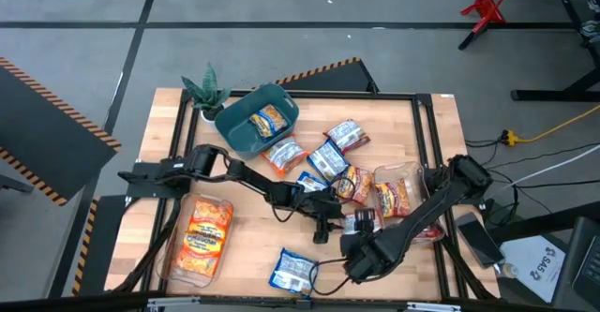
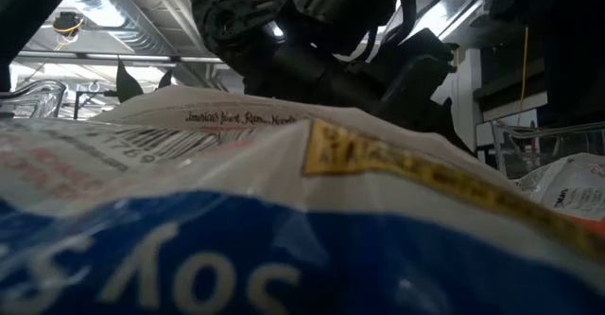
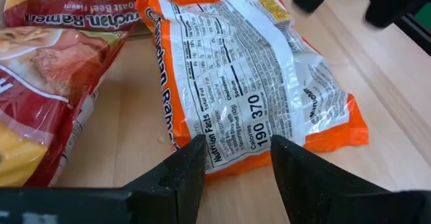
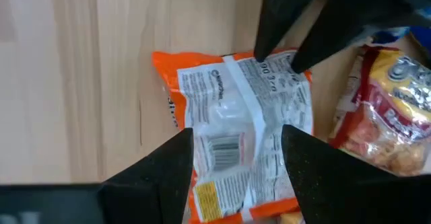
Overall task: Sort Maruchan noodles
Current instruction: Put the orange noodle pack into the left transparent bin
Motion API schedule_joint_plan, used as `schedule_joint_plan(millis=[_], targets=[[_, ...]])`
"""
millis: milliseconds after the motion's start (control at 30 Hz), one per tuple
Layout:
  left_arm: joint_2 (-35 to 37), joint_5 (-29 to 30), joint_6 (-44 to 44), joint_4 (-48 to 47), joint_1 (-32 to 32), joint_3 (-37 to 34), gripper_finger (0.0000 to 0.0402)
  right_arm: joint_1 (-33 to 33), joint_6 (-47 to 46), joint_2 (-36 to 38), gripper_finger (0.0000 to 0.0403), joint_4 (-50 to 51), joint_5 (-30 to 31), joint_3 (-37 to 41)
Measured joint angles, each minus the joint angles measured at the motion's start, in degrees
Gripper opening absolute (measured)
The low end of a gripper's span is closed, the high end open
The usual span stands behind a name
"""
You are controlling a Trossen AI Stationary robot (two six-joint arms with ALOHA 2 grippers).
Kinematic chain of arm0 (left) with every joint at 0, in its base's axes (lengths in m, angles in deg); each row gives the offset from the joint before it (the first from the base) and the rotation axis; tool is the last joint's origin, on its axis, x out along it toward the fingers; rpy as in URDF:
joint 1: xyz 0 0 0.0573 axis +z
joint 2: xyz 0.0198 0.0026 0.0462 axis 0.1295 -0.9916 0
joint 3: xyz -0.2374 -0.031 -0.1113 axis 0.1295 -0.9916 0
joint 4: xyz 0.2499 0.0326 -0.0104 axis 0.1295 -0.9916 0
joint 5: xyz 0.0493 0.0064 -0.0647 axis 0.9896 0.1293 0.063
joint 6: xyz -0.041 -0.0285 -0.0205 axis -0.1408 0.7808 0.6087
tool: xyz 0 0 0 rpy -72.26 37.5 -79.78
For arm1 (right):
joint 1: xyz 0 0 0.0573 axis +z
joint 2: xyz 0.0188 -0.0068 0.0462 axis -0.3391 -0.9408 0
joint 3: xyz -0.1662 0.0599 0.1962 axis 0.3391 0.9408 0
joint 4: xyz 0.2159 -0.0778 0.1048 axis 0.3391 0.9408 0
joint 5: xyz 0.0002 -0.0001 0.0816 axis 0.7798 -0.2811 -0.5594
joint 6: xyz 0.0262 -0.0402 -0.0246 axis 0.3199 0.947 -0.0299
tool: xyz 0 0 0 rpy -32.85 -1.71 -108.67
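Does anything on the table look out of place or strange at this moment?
Yes. Both grippers, left and right, are open over the same orange noodle packet, lying label side down. A blue packet also nearly fills the low view.

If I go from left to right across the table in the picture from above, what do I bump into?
Clear tray of orange packets → teal bin → blue-white packet at the near edge → left gripper → right gripper → clear tray of red packets.
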Motion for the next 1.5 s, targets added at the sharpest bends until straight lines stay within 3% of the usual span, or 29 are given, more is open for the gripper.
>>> schedule_joint_plan(millis=[500,700,867,1100,1300,1500], targets=[[0.2,-0.9,3.1,-6.1,1.2,0.1,0.0163,4.6,0.0,-7.9,0.0207,-1.6,6.0,0.0],[0.1,-2.5,3.9,-7.4,2.0,0.1,0.0163,4.8,-1.8,-7.8,0.0207,-2.4,14.4,1.9],[0.2,-3.1,5.5,-8.5,2.8,0.1,0.0163,4.3,-2.2,-7.4,0.0207,-9.5,11.7,6.2],[0.3,-2.9,6.3,-9.3,2.9,0.1,0.0163,5.7,-5.8,-7.5,0.0207,-4.0,8.7,2.4],[0.3,-2.6,7.4,-9.3,3.0,0.1,0.0163,7.0,-2.4,-7.4,0.0207,-0.1,11.2,-3.6],[0.4,-3.0,8.0,-9.5,3.1,0.1,0.0163,8.3,-3.6,-7.9,0.0207,-1.5,13.0,-0.6]])
